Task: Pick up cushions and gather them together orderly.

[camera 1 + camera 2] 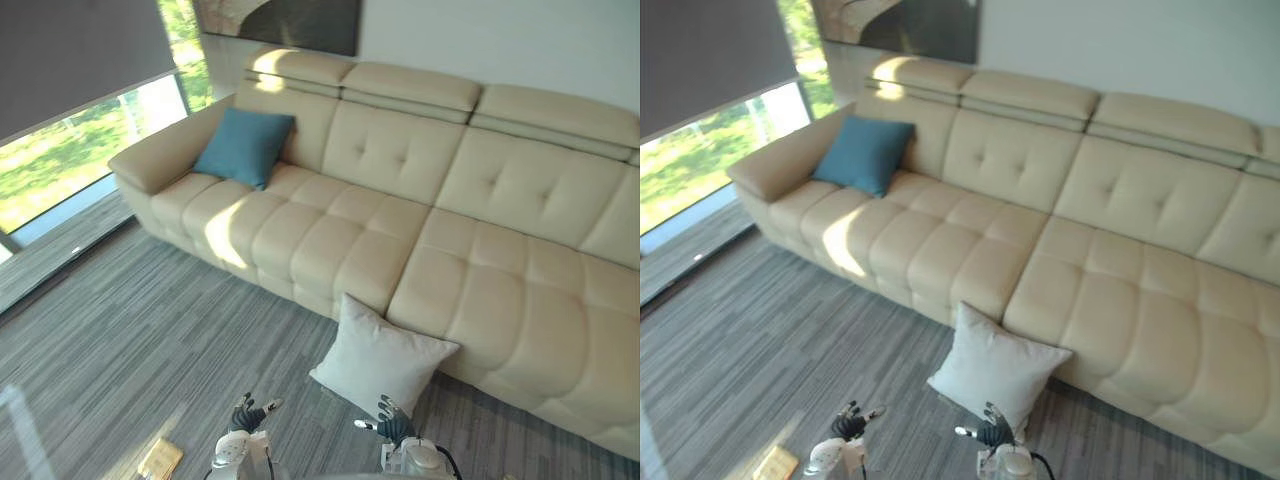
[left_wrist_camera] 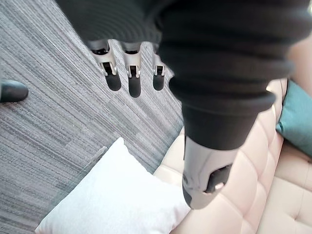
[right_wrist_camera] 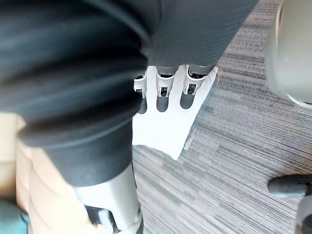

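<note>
- Left hand point(image 1: 245, 415) and right hand point(image 1: 393, 425) hover loose-fingered and empty near the white cushion point(image 1: 380, 360).
- It leans on the sofa point(image 1: 400, 230) front; the blue cushion point(image 1: 243, 146) sits by the left armrest.
- Clasp it from both sides, then lift.

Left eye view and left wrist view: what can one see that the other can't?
Extra in the left eye view: the window, the dark picture on the wall, and the right hand, open. Extra in the left wrist view: a close look at the fingers of the left hand, straight and holding nothing. Both share the white cushion standing on the grey carpet against the beige sofa, the teal cushion on the sofa's seat, and the left hand.
</note>
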You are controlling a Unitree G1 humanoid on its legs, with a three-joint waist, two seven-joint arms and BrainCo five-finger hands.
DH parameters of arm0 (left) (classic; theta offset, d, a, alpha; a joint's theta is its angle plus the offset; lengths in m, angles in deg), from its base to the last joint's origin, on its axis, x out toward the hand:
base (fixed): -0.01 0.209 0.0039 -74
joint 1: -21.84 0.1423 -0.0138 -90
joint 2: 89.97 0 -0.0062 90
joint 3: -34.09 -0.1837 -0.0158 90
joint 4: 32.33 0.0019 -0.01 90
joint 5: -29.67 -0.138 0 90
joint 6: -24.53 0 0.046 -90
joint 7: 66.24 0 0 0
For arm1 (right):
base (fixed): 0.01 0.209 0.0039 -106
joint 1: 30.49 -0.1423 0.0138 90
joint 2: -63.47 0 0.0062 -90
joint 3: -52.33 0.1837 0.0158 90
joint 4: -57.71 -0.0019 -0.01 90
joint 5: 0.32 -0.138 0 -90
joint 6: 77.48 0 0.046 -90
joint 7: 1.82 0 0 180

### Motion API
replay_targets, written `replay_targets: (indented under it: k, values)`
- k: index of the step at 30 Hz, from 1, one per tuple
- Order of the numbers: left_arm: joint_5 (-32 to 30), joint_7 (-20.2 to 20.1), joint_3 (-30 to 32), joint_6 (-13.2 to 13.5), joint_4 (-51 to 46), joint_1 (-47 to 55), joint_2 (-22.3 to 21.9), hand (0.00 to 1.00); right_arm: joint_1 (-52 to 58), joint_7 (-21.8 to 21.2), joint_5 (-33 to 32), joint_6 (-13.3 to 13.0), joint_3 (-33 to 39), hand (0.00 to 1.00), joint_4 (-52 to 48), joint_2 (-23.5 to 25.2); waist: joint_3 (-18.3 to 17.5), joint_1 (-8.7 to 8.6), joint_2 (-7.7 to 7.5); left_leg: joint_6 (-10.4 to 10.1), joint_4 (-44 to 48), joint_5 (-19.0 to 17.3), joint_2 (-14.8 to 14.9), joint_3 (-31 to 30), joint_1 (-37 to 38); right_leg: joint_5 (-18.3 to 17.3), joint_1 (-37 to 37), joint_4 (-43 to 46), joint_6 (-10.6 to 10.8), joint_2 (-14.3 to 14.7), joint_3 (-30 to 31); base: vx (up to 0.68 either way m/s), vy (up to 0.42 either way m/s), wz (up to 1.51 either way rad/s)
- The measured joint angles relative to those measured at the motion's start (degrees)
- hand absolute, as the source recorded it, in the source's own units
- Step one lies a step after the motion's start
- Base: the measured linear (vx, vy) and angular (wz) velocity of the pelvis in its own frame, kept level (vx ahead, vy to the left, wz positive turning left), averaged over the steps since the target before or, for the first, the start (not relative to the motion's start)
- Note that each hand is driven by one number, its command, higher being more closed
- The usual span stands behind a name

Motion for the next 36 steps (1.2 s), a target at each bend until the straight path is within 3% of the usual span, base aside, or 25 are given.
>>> replay_targets:
  k: [1, 3, 4, 6, 8, 11, 14, 15, 18, 20, 21, 22, 23, 25, 27, 30, 32, 35, 36]
  values:
    - [0.0, 0.0, -0.1, 0.0, 0.4, -0.2, 0.2, 0.00, -0.5, -0.1, 0.0, 0.0, 1.1, 0.00, 0.4, -0.1, 0.1, -0.43, -0.11, -1.2, -1.0, 0.1, 0.6, 0.7, 0.3, 2.8, -1.3, -6.2, -2.0, 1.0, -4.7, 0.10, -0.169, -0.50]
    - [0.0, 0.0, -0.9, -0.2, 2.9, -0.2, 0.3, 0.00, -1.3, -0.1, 0.0, -0.6, 1.9, 0.00, 1.6, -1.0, -0.5, -2.06, 0.92, -2.1, -3.0, 1.2, 1.1, -1.9, 0.4, 4.5, -0.2, -8.9, -2.9, 3.1, -7.0, 0.17, -0.170, -0.16]
    - [-0.1, -0.5, -1.8, -0.4, 3.3, -0.7, -0.2, 0.00, -1.8, 0.0, 0.0, -0.8, 3.4, 0.00, 2.7, -2.4, -0.3, -2.22, 1.90, -3.5, -5.0, 3.4, 1.7, -2.9, 0.9, 4.3, -0.4, -8.3, -3.6, 4.4, -6.4, 0.18, -0.149, -0.16]
    - [-0.2, -0.9, -2.2, -0.7, 3.4, -0.9, -0.7, 0.00, -1.8, -0.1, 0.1, -0.8, 3.5, 0.00, 2.6, -3.6, 0.0, -2.40, 2.40, -3.9, -5.4, 4.9, 2.3, -2.9, 1.6, 4.0, 0.0, -8.5, -4.0, 5.2, -6.7, 0.14, -0.179, -0.18]
    - [-1.4, -1.2, -2.1, -0.9, 3.2, -0.9, -1.2, 0.00, -1.3, -0.1, 0.1, -0.8, 3.6, 0.00, 2.3, -3.7, 0.2, -2.46, 1.98, -3.8, -2.8, 5.5, 3.1, -2.7, 2.1, 3.8, 2.5, -10.1, -4.2, 5.7, -6.7, 0.13, -0.189, -0.08]
    - [-1.9, -1.3, -0.4, -0.9, 0.5, -0.7, -1.5, 0.00, -0.5, -0.2, 0.1, -0.9, 3.5, 0.00, 1.4, -2.6, 1.2, -2.47, -0.49, -3.8, 14.9, 4.8, 5.5, -4.4, -3.4, 2.9, 6.9, -13.6, -4.8, 5.5, -6.0, 0.06, -0.168, -0.06]
    - [-1.9, -1.9, -0.1, -0.9, -1.6, -0.4, -1.6, 0.00, -0.4, -0.2, 0.0, -0.9, 3.1, 0.00, 1.0, -2.8, 1.6, -1.51, 1.00, -3.6, 35.6, 4.9, 10.5, -8.3, -12.1, 1.4, 9.2, -13.9, -6.9, 8.3, -2.9, 0.12, -0.087, -0.49]
    - [-1.9, -2.0, 0.0, -0.9, -1.8, -0.3, -1.6, 0.00, -0.6, 0.0, 0.0, -0.9, 3.4, 0.00, 1.0, -3.0, 1.6, -1.60, 1.03, -3.3, 37.4, 1.9, 10.2, -8.8, -13.0, 1.2, 10.0, -14.0, -7.3, 8.1, -1.2, 0.18, 0.039, -0.72]
    - [-1.8, -2.0, -0.2, -0.8, -2.3, -0.1, -1.6, 0.00, -0.4, 0.0, -0.1, -0.8, 3.4, 0.00, 0.9, -2.8, 1.7, -1.40, 0.51, -2.9, 29.0, -2.7, 6.3, -7.3, -14.0, 1.4, 11.7, -15.6, -6.9, 5.8, 3.3, 0.19, 0.097, -0.88]
    - [-1.8, -2.0, -0.3, -0.8, -2.3, -0.2, -1.6, 0.00, -0.4, 0.0, -0.3, -0.7, 3.4, 0.00, 0.8, -2.7, 1.7, -1.40, 0.34, -3.0, 18.2, -2.5, 2.7, -9.1, -14.4, 1.7, 12.8, -17.0, -6.1, 4.4, 5.6, 0.28, 0.197, -0.75]
    - [-1.8, -2.0, -1.0, -0.8, -2.2, -0.1, -1.9, 0.00, -0.1, 0.0, -0.3, -0.8, 3.3, 0.00, 0.6, -2.9, 1.5, -1.41, 0.83, -1.6, 9.6, 1.6, 0.6, -12.0, -13.6, 1.7, 12.7, -17.3, -4.3, 4.4, 6.8, 0.32, 0.311, -0.71]
    - [-1.8, -2.0, -1.2, -0.8, -1.9, 0.2, -2.0, 0.00, 0.0, -0.1, -0.3, -0.8, 3.3, 0.00, 0.6, -3.0, 0.9, -1.38, 1.88, -1.0, 5.5, 6.1, 0.4, -14.0, -13.8, 1.1, 12.5, -17.2, -3.3, 5.0, 7.5, 0.33, 0.323, -0.72]
    - [-1.9, -1.8, -0.8, -0.8, -1.3, -0.3, -1.2, 0.00, -0.3, 0.0, -0.3, -0.7, 3.2, 0.00, 1.7, -2.6, 0.9, -1.25, 0.96, -2.0, 6.5, 6.6, -0.1, -13.2, -13.4, 0.1, 13.4, -17.1, -1.8, 4.2, 9.2, 0.27, 0.256, -0.56]
    - [-1.9, -1.8, -0.6, -0.8, -1.0, -0.3, -0.2, 0.00, 0.3, -0.2, -0.3, -0.7, 2.9, 0.00, 1.6, -0.7, 0.4, -1.32, -1.50, -1.0, 3.1, 6.0, -2.1, -10.6, -10.6, 1.5, 13.0, -17.2, -0.4, 1.8, 8.9, 0.23, 0.185, -0.50]
    - [-1.9, -1.8, -0.7, -0.8, -0.2, -0.4, 0.1, 0.00, 0.4, -0.3, -0.3, -0.7, 2.8, 0.00, 1.6, 0.1, -0.2, -1.21, -2.50, -0.8, 1.1, 5.9, -2.7, -9.4, -8.7, 2.6, 13.2, -17.2, -0.1, 1.2, 9.1, 0.18, 0.154, -0.35]
    - [-1.9, -1.8, -1.0, -0.8, 0.2, -0.3, 0.1, 0.00, 0.3, -0.3, -0.3, -0.7, 2.9, 0.00, 1.7, 0.1, -0.4, -1.17, -2.38, -0.6, -1.4, 5.9, -2.9, -7.6, -5.7, 3.6, 13.1, -15.7, 0.1, 1.0, 9.3, 0.11, 0.093, -0.35]
    - [-1.9, -1.8, -1.2, -0.8, 0.8, -0.5, -0.3, 0.00, -0.2, -0.3, -0.3, -0.7, 2.9, 0.00, 1.8, -0.5, 0.0, -1.14, -1.33, -0.6, -2.5, 5.9, -2.5, -6.3, -3.7, 3.6, 10.7, -9.3, 0.1, 1.8, 10.2, 0.08, 0.030, -0.33]
    - [-1.9, -1.8, -1.2, -0.8, 1.1, -0.5, -0.3, 0.00, -0.2, -0.2, -0.3, -0.7, 3.3, 0.00, 1.8, -0.6, 0.1, -1.16, -1.20, -0.6, -2.5, 5.9, -1.9, -6.1, -1.6, 4.0, 6.8, 1.4, -0.2, 2.4, 9.5, 0.05, -0.061, -0.04]
    - [-1.9, -1.8, -1.1, -1.0, 1.2, -0.6, -0.6, 0.00, -0.2, -0.2, -0.3, -0.8, 3.4, 0.00, 1.7, -1.0, 0.2, -1.31, -0.33, -0.1, -2.9, 5.5, -0.7, -7.4, -0.7, 5.2, 5.1, 5.9, -0.9, 3.6, 8.9, 0.03, -0.089, 0.19]
